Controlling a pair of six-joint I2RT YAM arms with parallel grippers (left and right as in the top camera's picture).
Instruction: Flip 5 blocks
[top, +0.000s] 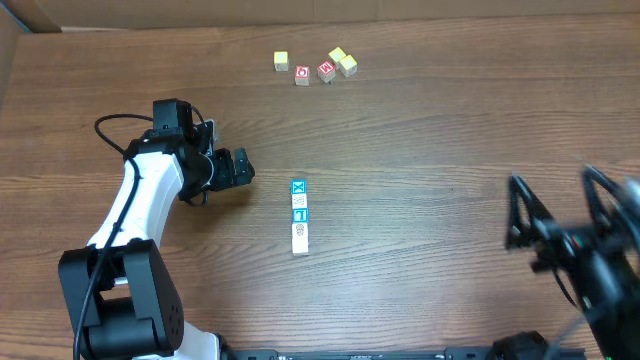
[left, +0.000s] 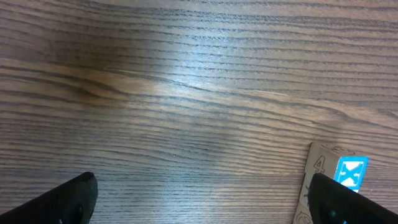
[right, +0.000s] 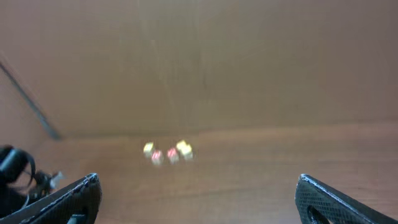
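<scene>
A short row of pale blocks (top: 299, 215) lies end to end at the table's middle. The farthest one shows a blue X (top: 298, 187), and in front of it come grey-patterned and teal faces. My left gripper (top: 244, 168) hangs open just left of the row's X end, touching nothing. In the left wrist view the X block (left: 351, 172) sits at the right edge beside my right fingertip (left: 348, 204), and only bare wood lies between the jaws of the left gripper (left: 202, 202). My right gripper (top: 560, 208) is blurred at the far right, open and empty. It is open too in its own view (right: 199, 199).
At the back of the table stand three yellow cubes (top: 281, 61) (top: 338, 55) (top: 347, 67) and two red-faced cubes (top: 302, 75) (top: 326, 70). The same cluster (right: 168, 152) shows blurred in the right wrist view. A cardboard wall (top: 400, 10) edges the back.
</scene>
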